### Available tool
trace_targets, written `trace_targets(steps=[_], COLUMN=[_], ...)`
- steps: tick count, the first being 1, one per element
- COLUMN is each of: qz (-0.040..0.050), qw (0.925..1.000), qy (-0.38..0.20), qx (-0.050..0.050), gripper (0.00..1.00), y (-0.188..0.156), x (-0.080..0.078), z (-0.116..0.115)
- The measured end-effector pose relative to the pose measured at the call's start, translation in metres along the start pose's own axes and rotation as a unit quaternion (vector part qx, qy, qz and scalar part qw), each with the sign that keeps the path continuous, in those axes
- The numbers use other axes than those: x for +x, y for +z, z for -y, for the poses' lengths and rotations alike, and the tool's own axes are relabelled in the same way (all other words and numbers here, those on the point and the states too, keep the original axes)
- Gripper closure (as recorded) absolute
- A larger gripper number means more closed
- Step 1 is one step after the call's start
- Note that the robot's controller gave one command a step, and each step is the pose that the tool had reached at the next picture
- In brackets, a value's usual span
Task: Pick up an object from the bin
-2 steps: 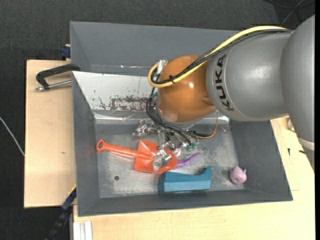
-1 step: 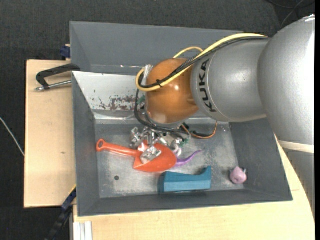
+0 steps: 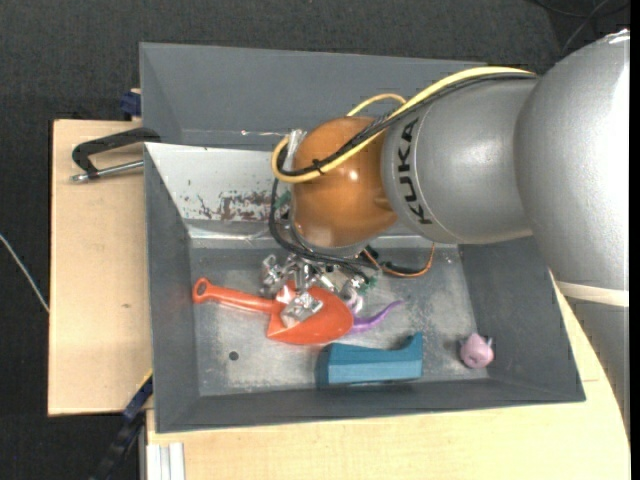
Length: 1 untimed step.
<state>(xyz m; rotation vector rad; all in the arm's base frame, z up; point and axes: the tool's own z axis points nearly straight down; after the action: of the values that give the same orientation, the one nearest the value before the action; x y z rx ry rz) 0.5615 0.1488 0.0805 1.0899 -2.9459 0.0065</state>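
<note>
Gripper (image 3: 300, 303), grip state unclear, over orange scoop (image 3: 325, 328); blue block (image 3: 370, 364) beside, pink lump (image 3: 477, 350) apart.

The bin (image 3: 170, 298) was plain grey metal, its back wall paler and shiny, with a band of reddish-brown flecks (image 3: 225, 205) across it. One small dark spot (image 3: 233, 356) marked the grey floor. In the bin lay a bright orange-red scoop (image 3: 330, 328), a solid teal-blue block (image 3: 368, 364), a thin purple strip (image 3: 378, 315) and a small pink-lilac lump (image 3: 477, 350). The arm (image 3: 470, 168) was smooth silver-grey with black capital lettering on one band. Its wrist cover (image 3: 340, 193) was glossy orange-brown. A yellow cable (image 3: 450, 83) ran along the arm, with black cables looped beside the cover. The gripper (image 3: 300, 303) was silvery bare metal.
</note>
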Motion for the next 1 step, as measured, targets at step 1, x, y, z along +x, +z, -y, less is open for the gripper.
trace_targets(steps=[1], qz=[0.0014], qw=[1.0], qy=[-0.008], qx=[-0.003], gripper=[1.0], y=[-0.0321], x=[0.005], z=[0.0009])
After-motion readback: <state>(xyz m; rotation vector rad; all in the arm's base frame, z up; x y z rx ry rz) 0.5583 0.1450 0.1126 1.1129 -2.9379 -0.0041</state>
